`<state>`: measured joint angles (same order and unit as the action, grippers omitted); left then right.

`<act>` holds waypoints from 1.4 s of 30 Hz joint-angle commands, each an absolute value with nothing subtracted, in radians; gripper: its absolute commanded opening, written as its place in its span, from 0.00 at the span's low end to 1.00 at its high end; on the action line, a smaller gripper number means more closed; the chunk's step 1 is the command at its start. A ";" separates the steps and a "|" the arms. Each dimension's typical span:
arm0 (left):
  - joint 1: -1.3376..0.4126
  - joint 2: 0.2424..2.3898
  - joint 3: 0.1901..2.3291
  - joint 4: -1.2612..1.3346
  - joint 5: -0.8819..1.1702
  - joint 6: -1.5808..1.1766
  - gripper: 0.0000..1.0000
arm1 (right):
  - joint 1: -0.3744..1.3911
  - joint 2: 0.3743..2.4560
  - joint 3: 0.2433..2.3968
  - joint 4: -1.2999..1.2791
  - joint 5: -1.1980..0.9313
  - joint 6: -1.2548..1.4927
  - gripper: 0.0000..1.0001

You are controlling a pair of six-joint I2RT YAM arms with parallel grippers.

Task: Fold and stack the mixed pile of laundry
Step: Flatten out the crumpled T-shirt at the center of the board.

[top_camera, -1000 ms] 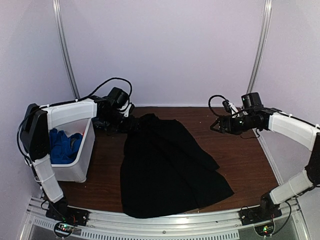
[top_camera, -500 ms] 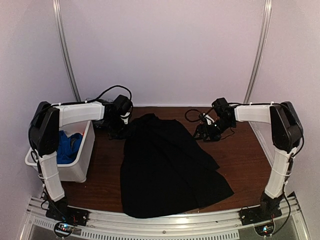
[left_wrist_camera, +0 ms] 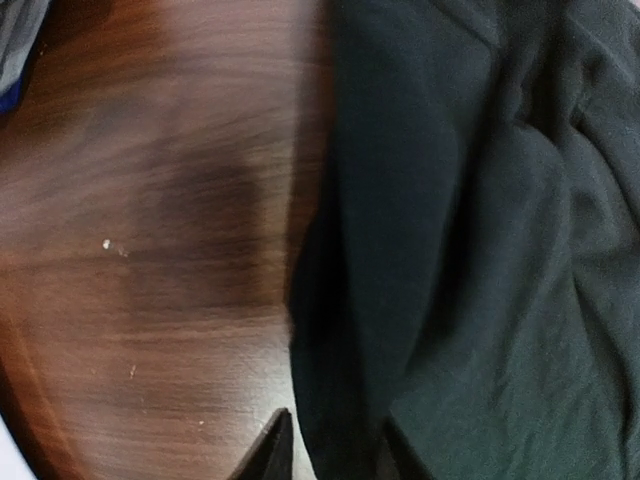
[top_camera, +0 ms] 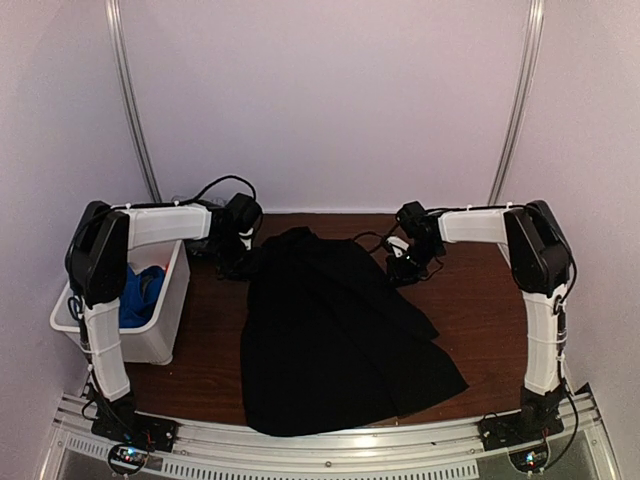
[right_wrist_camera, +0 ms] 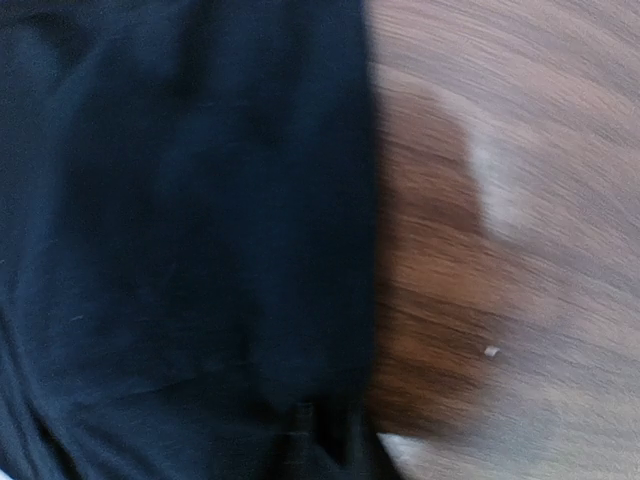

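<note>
At black cloth [top_camera: 340, 330] edges: both hands [top_camera: 240, 266] [top_camera: 399, 268], narrow-gapped

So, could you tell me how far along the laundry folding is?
Nothing looks folded or stacked yet. The black cloth lies spread on the table, with the left jaws and the right jaws at its far edge; whether they grip it is unclear. Blue fabric in the white bin is left to do.

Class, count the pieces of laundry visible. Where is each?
2. A black cloth spread on the table; blue fabric in the white bin. More may lie hidden beneath.
</note>
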<state>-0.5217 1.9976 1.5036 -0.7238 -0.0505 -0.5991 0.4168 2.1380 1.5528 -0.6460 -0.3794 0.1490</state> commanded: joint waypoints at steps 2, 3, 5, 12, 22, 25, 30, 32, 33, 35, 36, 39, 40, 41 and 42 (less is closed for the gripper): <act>-0.489 2.017 1.552 -0.721 -0.077 -0.590 0.01 | 0.388 2.115 1.419 -0.745 -0.146 0.189 0.00; -0.484 2.016 1.560 -0.727 -0.091 -0.590 0.00 | 0.368 2.062 1.377 -0.731 -0.142 0.205 0.00; -0.473 2.012 1.577 -0.750 -0.140 -0.594 0.00 | 0.324 1.955 1.306 -0.712 -0.130 0.231 0.00; -0.428 2.018 1.676 -0.780 -0.219 -0.555 0.00 | 0.054 1.681 1.106 -0.702 -0.104 0.296 0.00; -0.428 2.327 2.205 -0.677 -0.096 -0.467 0.00 | -0.029 1.609 1.022 -0.708 -0.213 0.284 0.00; -0.429 2.381 2.344 -0.674 -0.016 -0.467 0.32 | -0.028 1.613 1.025 -0.699 -0.328 0.270 0.00; -0.543 2.263 2.220 -0.819 0.023 -0.335 0.47 | -0.028 1.611 1.051 -0.693 -0.333 0.262 0.00; -0.612 2.136 2.016 -0.813 0.019 -0.307 0.47 | -0.028 1.613 1.067 -0.682 -0.327 0.270 0.00; -0.648 2.078 1.901 -0.792 0.041 -0.307 0.46 | -0.028 1.617 1.076 -0.677 -0.326 0.273 0.00; -0.721 1.989 1.718 -0.760 0.076 -0.326 0.45 | -0.028 1.628 1.098 -0.664 -0.324 0.284 0.00; -0.760 1.956 1.646 -0.755 0.082 -0.337 0.45 | -0.028 1.637 1.111 -0.662 -0.324 0.288 0.00; -0.852 1.906 1.494 -0.747 0.078 -0.392 0.43 | -0.029 1.667 1.150 -0.669 -0.295 0.296 0.00; -0.866 1.898 1.451 -0.733 0.093 -0.418 0.42 | -0.030 1.675 1.160 -0.672 -0.282 0.297 0.00; -0.877 1.894 1.409 -0.717 0.106 -0.443 0.41 | -0.033 1.683 1.171 -0.678 -0.267 0.298 0.00; -0.883 1.896 1.378 -0.704 0.110 -0.463 0.40 | -0.037 1.689 1.179 -0.684 -0.253 0.300 0.00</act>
<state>-0.8963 1.9137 1.5002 -0.7509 0.0769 -0.3840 -0.0238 1.6573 1.1336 -0.6846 -0.3111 0.2855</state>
